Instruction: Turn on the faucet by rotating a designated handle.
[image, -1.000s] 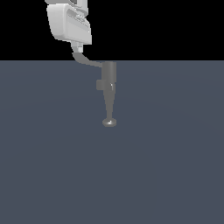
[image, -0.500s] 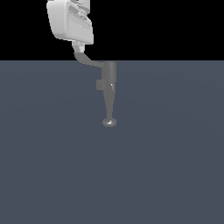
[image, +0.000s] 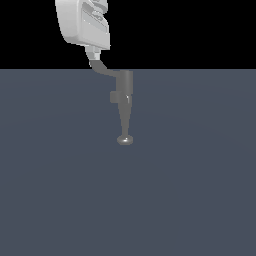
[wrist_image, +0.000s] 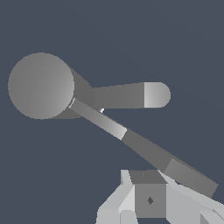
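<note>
Hand (image: 92, 50) sits at the flared outer end of the handle (image: 102, 67); in the exterior view it's at about 11 o'clock from the faucet (image: 123, 100). Finger state: cannot tell. The exterior view shows the white housing and part of the fingers below it, with the fingertips hidden behind the lever end. The wrist view shows finger bases and a grey block, not the gap.

In the wrist view the hand (wrist_image: 151, 199) is beside the far end of the handle (wrist_image: 144, 146), touching or very nearly; contact isn't resolvable. My read: it's placed at the tip for the longest lever arm, so a sideways push swings the lever around the body's axis with little force. No clamp needed for that, which fits the posture.

Handle runs from the cylindrical body out to roughly 10 o'clock in the exterior view, thin and flat, kinked partway. From the wrist camera the faucet (wrist_image: 41, 85) body shows as a round cap seen end-on. The spout projects one way and the handle another, with a modest angle between them.

Faucet stands on the dark blue-grey surface (image: 200, 175), with the top of its body just below the black backdrop. Spout points to 6 o'clock, ending in a rounded tip. A side block sits on the body at 9 o'clock.

No brands, labels or text visible anywhere.
</note>
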